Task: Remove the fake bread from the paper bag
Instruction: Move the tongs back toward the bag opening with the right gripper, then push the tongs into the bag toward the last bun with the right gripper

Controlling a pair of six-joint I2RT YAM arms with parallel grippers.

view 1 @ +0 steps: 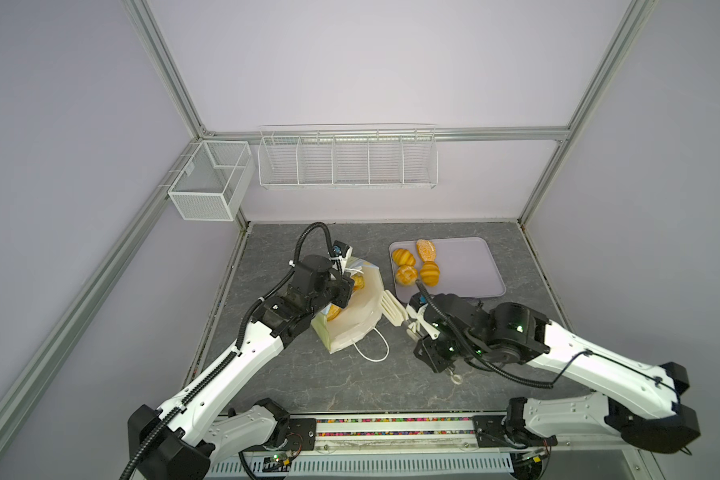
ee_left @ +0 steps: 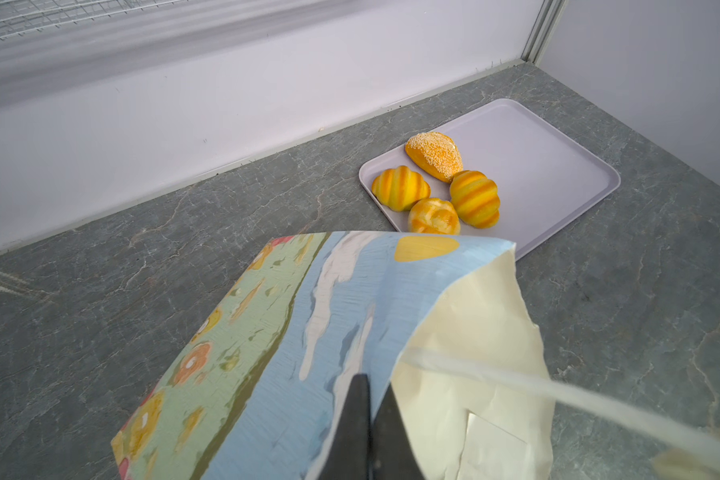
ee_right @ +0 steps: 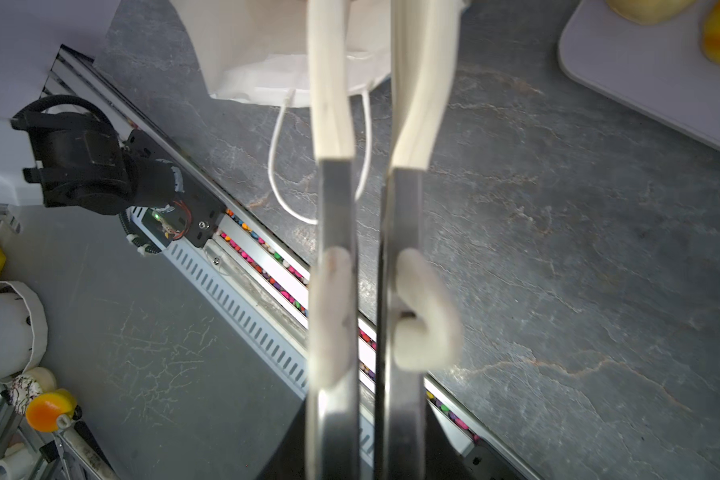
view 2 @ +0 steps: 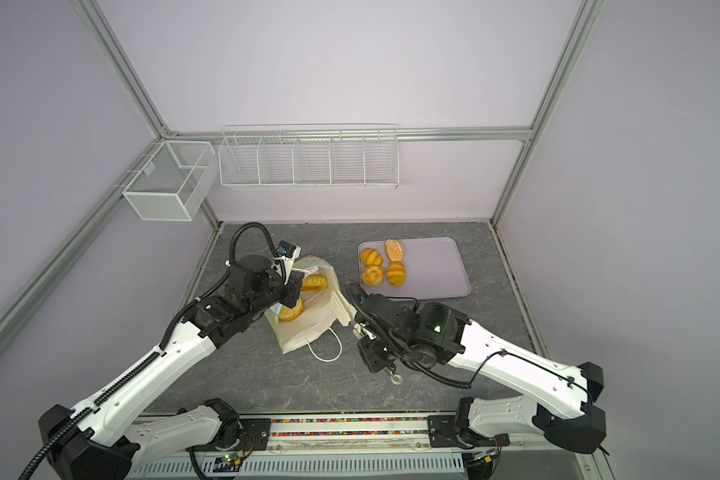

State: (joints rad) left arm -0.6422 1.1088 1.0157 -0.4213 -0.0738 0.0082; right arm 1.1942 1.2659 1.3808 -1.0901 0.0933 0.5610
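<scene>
Left hand [ee_left: 373, 424] is clamped on the rim of the paper bag [ee_left: 267, 353], holding the mouth open. Bag sits centre-left on the counter [view 1: 308, 374] in both top views, white lining showing upward.

Right hand [view 2: 360, 328] grips cream-tipped tongs [view 2: 341, 305]. Tips are nearly together with nothing between them.

Fake bread [view 1: 404, 257]: four pieces on the lilac tray [view 2: 433, 270], upper right of frame. At least two more inside the bag, a striped loaf [view 2: 314, 282] and a round bun [view 2: 290, 311], right beside the left hand.

Key relation: both lie left of the tong tips in the frame. Tips are at the bag's right wall, touching or just beside, can't tell.

Tongs point up-left. Loaf's long axis runs roughly left-right, so somewhat across the tongs' line. Bun has no real axis.

Left hand is nearer but busy with the bag, so my read is the tongs go in.
</scene>
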